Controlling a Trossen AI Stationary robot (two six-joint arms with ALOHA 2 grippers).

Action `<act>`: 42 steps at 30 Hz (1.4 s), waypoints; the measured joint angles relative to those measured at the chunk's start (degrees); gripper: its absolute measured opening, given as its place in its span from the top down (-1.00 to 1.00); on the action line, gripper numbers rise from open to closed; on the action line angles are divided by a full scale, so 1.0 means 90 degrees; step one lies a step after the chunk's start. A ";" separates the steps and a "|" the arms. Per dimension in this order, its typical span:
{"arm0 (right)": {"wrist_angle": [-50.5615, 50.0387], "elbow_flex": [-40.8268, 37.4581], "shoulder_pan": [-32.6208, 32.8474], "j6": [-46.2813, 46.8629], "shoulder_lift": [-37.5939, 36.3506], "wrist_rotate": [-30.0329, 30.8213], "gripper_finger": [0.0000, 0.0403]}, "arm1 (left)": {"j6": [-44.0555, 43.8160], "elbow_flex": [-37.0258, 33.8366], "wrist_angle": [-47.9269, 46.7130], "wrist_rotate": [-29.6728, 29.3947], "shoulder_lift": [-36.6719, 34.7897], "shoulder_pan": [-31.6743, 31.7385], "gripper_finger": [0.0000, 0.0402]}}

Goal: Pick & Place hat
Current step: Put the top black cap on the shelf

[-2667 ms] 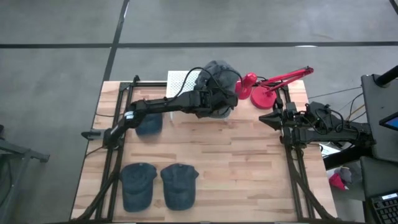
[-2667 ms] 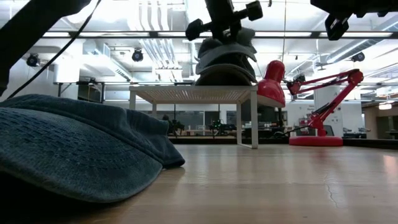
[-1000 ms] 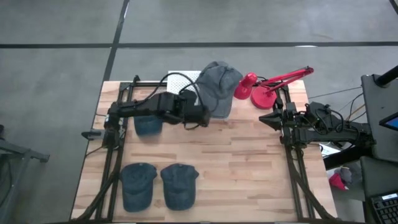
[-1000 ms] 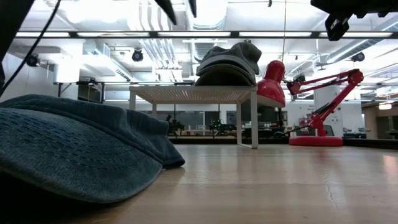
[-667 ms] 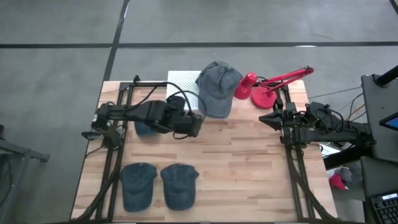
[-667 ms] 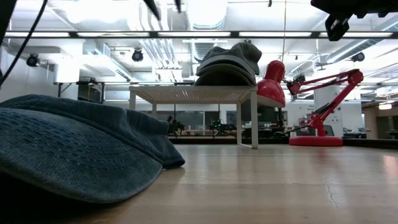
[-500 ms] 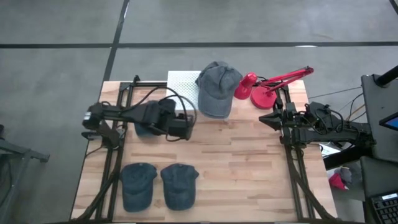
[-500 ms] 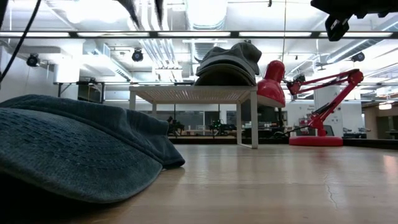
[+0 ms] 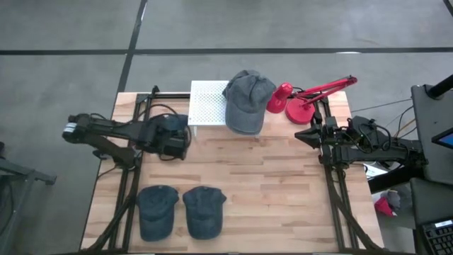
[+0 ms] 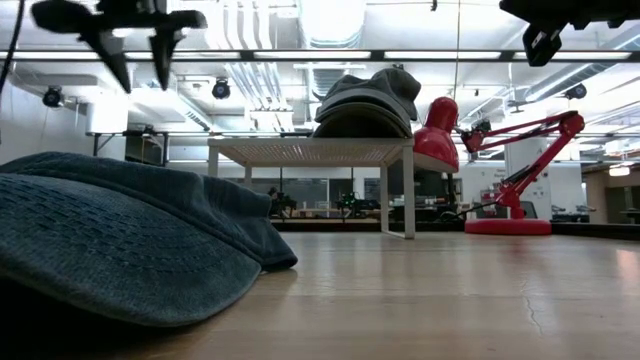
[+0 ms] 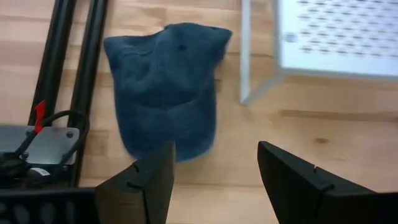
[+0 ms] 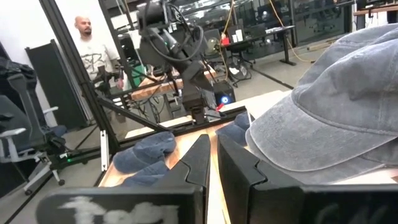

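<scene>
A grey hat [image 9: 246,101] lies on a white perforated stand [image 9: 205,103] at the table's far side; it also shows in the low view [image 10: 368,92] and close up in the right wrist view [image 12: 323,118]. A blue hat [image 11: 165,87] lies flat on the table to the left of the stand. My left gripper [image 11: 214,180] hangs open and empty above this blue hat's near edge; it also shows in the high view [image 9: 180,144] and the low view [image 10: 138,62]. My right gripper [image 12: 214,163] is shut and empty, waiting at the table's right edge [image 9: 303,134].
Two more blue hats [image 9: 157,210] [image 9: 204,211] lie at the near left; one fills the low view's left [image 10: 120,240]. A red desk lamp [image 9: 301,99] stands right of the stand. A person [image 12: 87,37] stands beyond the table.
My left gripper has drawn back from the stand toward the table's left edge and come lower, and now hangs over the blue hat beside the stand. It has let go of the grey hat, which now lies on the stand.
</scene>
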 joint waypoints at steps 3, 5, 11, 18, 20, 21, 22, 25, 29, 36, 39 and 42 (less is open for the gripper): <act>0.0002 0.0000 0.0000 0.0000 0.0000 0.0001 0.86 | 0.0030 -0.0549 0.0347 0.0000 -0.0345 0.0129 -0.10; 0.0002 0.0000 0.0000 0.0000 0.0000 0.0002 0.86 | 0.0106 -0.0890 0.0530 0.0000 -0.0504 0.0275 -0.10; 0.0005 0.0000 0.0000 0.0000 0.0000 0.0002 0.86 | 0.0719 -0.1706 0.1272 -0.0008 -0.0662 0.0923 -0.11; 0.0007 0.0000 0.0000 0.0000 0.0000 0.0002 0.86 | 0.2350 -0.2175 0.2291 -0.0015 -0.0655 0.1961 -0.11; 0.0007 0.0000 0.0000 0.0000 0.0000 0.0002 0.86 | 0.2609 -0.2217 0.2319 -0.0016 -0.0655 0.2246 -0.11; 0.0007 0.0000 0.0000 0.0000 0.0000 0.0002 0.86 | 0.2706 -0.2232 0.2319 -0.0016 -0.0655 0.2376 -0.11; 0.0007 0.0000 0.0000 0.0000 0.0000 0.0002 0.86 | 0.2756 -0.2254 0.2323 -0.0018 -0.0655 0.2488 -0.11; 0.0007 0.0000 0.0000 0.0011 0.0000 0.0002 0.86 | 0.2984 -0.2297 0.2332 0.0009 -0.0655 0.2748 -0.11; 0.0007 0.0000 0.0000 0.0235 0.0000 0.0005 0.86 | 0.3473 -0.2308 0.2596 0.0120 -0.0658 0.2949 -0.11; 0.0007 0.0000 0.0000 0.0291 0.0000 0.0005 0.86 | 0.3703 -0.2564 0.2787 0.0171 -0.0660 0.3216 -0.11; 0.0006 0.0000 0.0000 0.0291 0.0000 0.0005 0.86 | 0.3704 -0.2817 0.2990 0.0345 -0.0660 0.3302 -0.11; 0.0007 0.0000 -0.0002 0.0292 0.0000 0.0003 0.86 | 0.3704 -0.3132 0.3366 0.0599 -0.0660 0.3379 -0.11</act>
